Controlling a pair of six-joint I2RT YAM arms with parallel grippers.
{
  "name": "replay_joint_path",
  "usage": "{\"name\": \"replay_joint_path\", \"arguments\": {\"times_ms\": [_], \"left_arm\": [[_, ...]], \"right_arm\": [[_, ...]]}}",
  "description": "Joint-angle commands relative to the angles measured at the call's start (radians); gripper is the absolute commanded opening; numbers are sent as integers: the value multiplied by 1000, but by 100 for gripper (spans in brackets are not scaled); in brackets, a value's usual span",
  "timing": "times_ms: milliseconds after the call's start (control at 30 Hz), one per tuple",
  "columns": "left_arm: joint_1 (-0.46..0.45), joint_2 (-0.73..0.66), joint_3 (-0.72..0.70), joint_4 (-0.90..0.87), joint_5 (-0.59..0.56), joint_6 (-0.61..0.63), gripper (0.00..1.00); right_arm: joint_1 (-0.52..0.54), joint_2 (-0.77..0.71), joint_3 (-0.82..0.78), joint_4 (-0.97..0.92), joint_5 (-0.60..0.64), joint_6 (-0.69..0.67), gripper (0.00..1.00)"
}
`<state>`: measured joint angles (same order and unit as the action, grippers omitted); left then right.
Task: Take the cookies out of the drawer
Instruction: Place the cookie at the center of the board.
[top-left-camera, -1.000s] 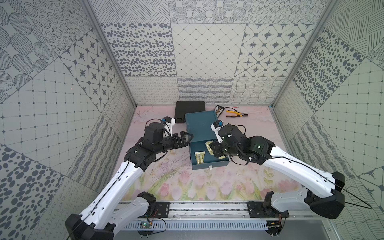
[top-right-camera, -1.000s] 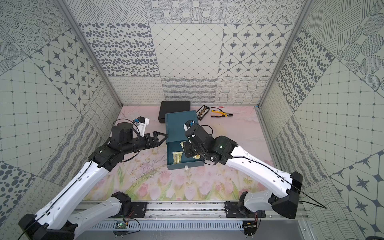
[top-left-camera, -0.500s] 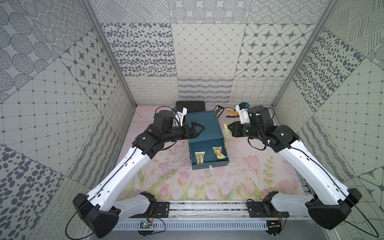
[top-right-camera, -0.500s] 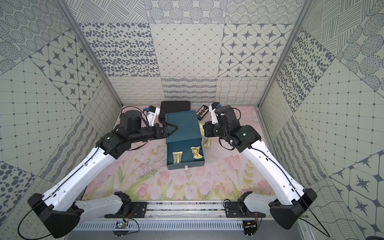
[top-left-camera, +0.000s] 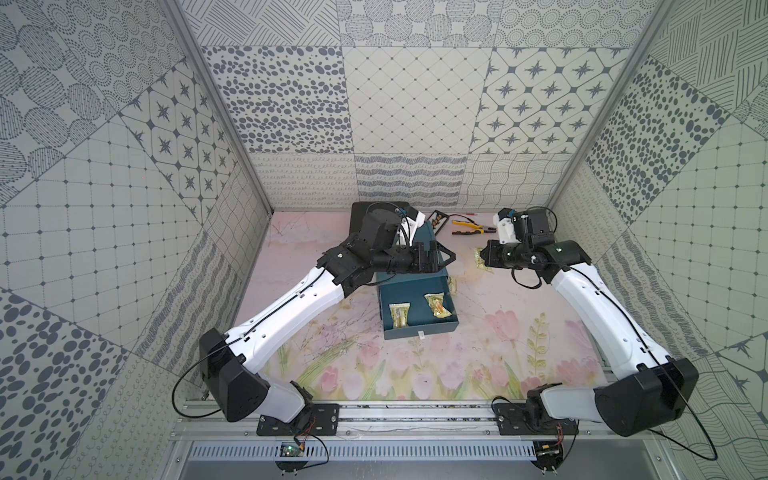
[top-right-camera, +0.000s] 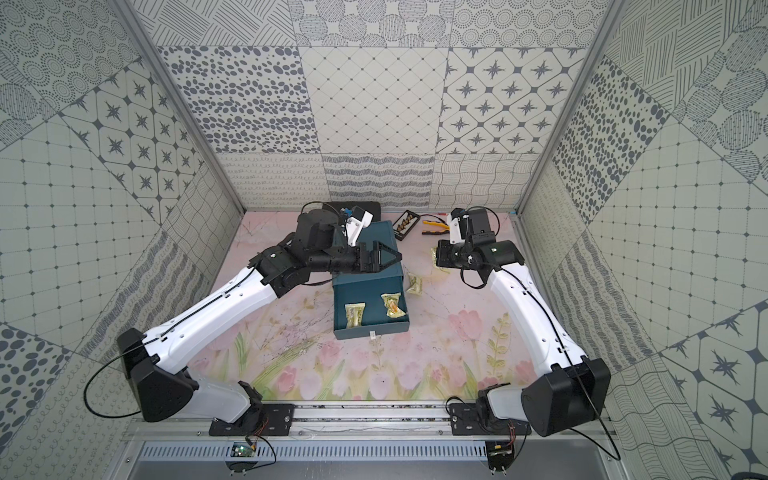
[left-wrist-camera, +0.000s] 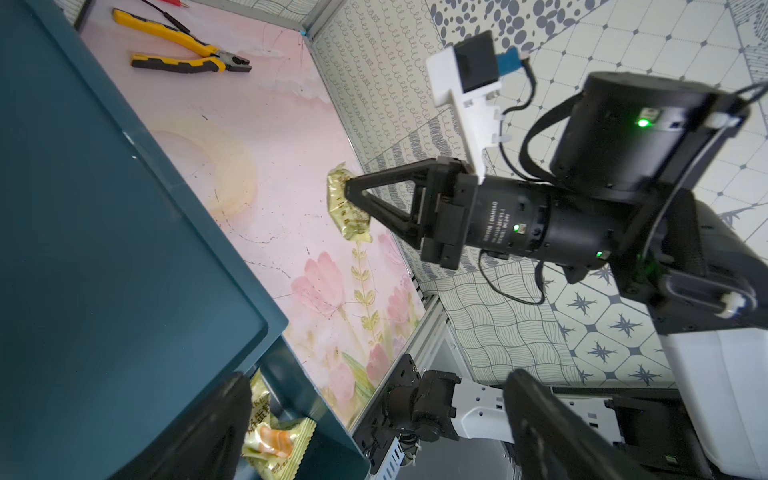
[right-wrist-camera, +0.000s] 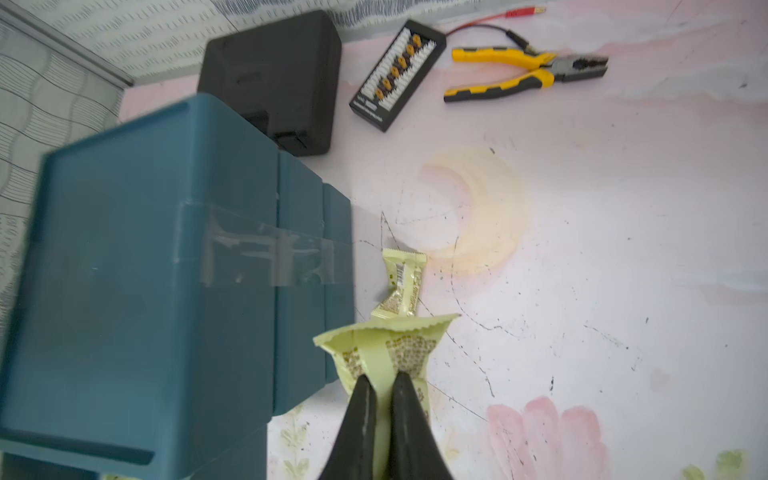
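A pink floral bench (top-left-camera: 332, 361) is enclosed by patterned walls (top-left-camera: 415, 104). A shiny gold cookie packet (right-wrist-camera: 386, 353) is clamped in the right jaws, toward the bench's far right corner; the left jaws are held wide, empty. Two gold packets (top-left-camera: 400, 316) are left in the open teal plastic drawer (top-left-camera: 419, 332); release is judged due next.

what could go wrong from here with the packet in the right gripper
1. The right gripper grips its gold packet with a shallow pinch, so it could slip out early.
2. The open left gripper hovers over the blue cabinet; reaching for the two packets in the drawer, the arms might bump.
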<state>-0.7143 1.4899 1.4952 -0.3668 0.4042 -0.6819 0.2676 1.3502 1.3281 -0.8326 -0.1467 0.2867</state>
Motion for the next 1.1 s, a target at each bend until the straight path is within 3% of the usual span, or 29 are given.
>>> {"name": "replay_joint_path", "arguments": {"times_ms": [0, 200, 367, 500, 767, 1067], "left_arm": [[-46, 73, 57, 56, 35, -13, 99], [-81, 137, 135, 31, 19, -2, 99], [-82, 116, 134, -19, -23, 41, 99], [-73, 72, 107, -52, -86, 77, 99], [20, 1, 28, -59, -73, 72, 99], [98, -70, -55, -47, -73, 79, 99]], "right_arm": [[-5, 12, -55, 80, 26, -29, 4], [-24, 90, -174, 219, -7, -3, 4], [-25, 164, -228, 331, -96, 46, 4], [-25, 232, -241, 381, -78, 60, 4], [-25, 358, -239, 435, -54, 81, 4], [-25, 404, -264, 477, -16, 118, 5]]}}
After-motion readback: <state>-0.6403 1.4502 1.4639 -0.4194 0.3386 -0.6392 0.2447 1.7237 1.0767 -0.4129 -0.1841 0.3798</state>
